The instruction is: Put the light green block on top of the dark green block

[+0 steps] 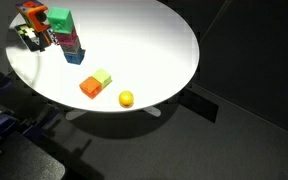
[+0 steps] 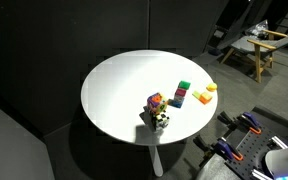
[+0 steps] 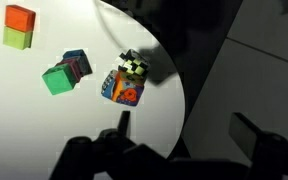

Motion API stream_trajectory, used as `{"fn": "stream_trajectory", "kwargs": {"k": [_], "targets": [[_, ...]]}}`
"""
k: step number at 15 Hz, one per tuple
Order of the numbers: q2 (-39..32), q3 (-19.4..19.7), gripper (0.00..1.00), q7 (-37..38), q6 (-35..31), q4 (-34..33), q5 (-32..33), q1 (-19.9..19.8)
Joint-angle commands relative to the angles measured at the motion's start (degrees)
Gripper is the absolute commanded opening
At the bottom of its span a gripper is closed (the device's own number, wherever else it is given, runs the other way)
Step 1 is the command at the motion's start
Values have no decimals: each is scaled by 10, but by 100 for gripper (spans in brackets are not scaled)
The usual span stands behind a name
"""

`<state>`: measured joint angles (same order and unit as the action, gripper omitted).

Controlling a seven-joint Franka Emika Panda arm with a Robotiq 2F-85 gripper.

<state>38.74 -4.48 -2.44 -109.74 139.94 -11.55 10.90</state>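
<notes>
The light green block (image 1: 102, 78) lies on the white round table (image 1: 154, 45), touching an orange-red cube (image 1: 89, 88). In the wrist view the light green block (image 3: 18, 39) is at the far left, just below the orange-red cube (image 3: 20, 17). The dark green block (image 1: 59, 19) tops a multicoloured tower; it also shows in the wrist view (image 3: 57, 80) and in an exterior view (image 2: 184, 86). My gripper (image 3: 184, 130) is open and empty, over the table's edge and well away from both blocks. It shows in only one exterior view.
A yellow ball (image 1: 126, 98) lies near the orange-red cube. An orange and blue toy (image 3: 124, 89) and a small black-and-white checkered object (image 3: 134, 66) stand beside the tower. Dark floor surrounds the table. A wooden chair (image 2: 259, 50) stands far off.
</notes>
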Motion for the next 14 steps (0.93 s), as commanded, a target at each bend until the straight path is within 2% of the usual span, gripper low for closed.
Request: {"fn": "stream_trajectory", "kwargs": {"k": [1,14], "targets": [[-14,-4,100,4,-25,0,22,-26],[-69,13,100,96,-123,19,63,-123]]}}
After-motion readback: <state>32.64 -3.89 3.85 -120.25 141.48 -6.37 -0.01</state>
